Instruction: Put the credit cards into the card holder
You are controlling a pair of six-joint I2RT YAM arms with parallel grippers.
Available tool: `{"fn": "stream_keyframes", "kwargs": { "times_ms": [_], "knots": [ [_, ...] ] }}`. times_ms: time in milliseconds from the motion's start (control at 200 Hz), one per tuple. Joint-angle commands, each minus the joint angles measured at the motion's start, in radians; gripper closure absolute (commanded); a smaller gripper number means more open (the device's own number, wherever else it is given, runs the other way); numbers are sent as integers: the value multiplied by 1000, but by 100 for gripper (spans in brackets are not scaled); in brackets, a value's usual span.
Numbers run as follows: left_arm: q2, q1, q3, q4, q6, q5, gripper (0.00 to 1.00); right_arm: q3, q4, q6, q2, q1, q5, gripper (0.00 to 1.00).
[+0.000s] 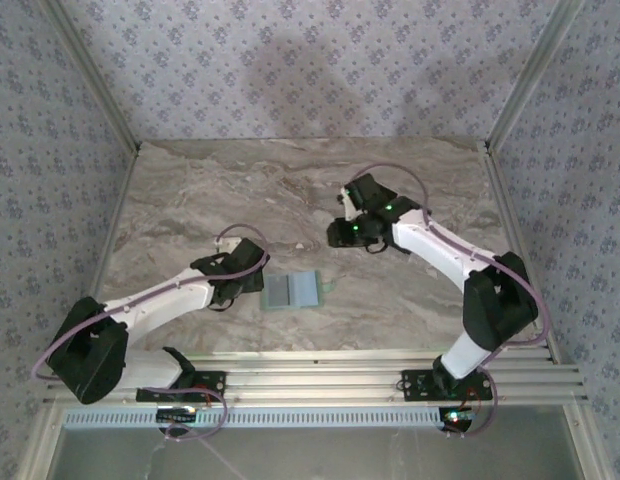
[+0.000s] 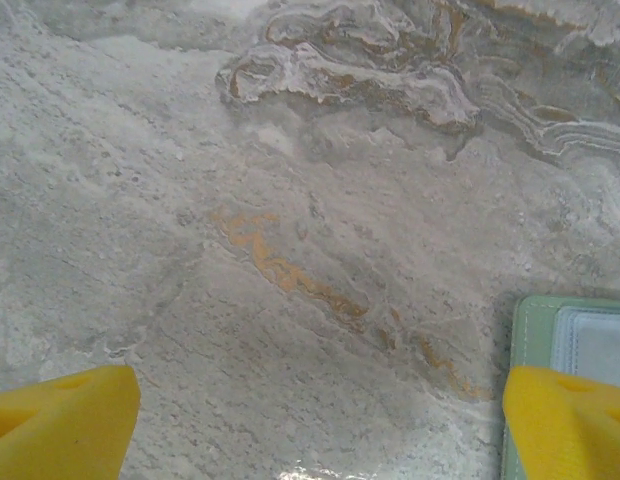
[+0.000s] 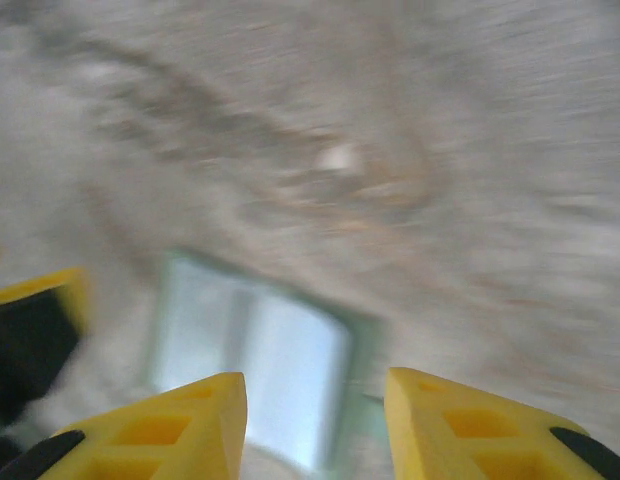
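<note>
The card holder (image 1: 293, 291) lies flat on the marble table, a sage-green rectangle with pale blue-grey panels on top. My left gripper (image 1: 256, 279) sits low at its left edge, open wide. In the left wrist view the gripper (image 2: 320, 435) has only bare marble between its yellow fingertips (image 2: 65, 420), and the card holder (image 2: 575, 335) shows at the right, beside the right fingertip. My right gripper (image 1: 340, 233) hovers above and to the right of the holder, open and empty. The blurred right wrist view shows the card holder (image 3: 260, 350) beyond the gripper (image 3: 315, 425). The credit cards are out of view.
The marble table (image 1: 290, 190) is walled by patterned panels at the back and sides. A ribbed metal rail (image 1: 320, 375) runs along the near edge by the arm bases. One finger of the left gripper (image 3: 30, 335) appears at the left edge of the right wrist view.
</note>
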Motion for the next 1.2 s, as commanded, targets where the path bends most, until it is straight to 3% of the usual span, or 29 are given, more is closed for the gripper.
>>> {"fn": "stream_keyframes", "kwargs": {
  "times_ms": [0, 215, 395, 600, 1034, 1194],
  "knots": [
    [18, -5, 42, 8, 22, 12, 6, 25, -223, -162, 2, -38, 284, 57],
    [46, -11, 64, 6, 22, 17, 6, 83, -321, -241, 95, -51, 571, 58],
    [58, -24, 73, -1, 19, 11, 6, 101, -324, -267, 163, -66, 657, 59],
    [69, -37, 75, 0, 11, 9, 6, 127, -308, -273, 204, -87, 683, 59],
    [78, -48, 71, 11, 8, 7, 6, 147, -281, -273, 286, -119, 610, 62],
    [78, -48, 69, 10, 8, 6, 6, 155, -288, -272, 305, -120, 600, 68]
  ]
}}
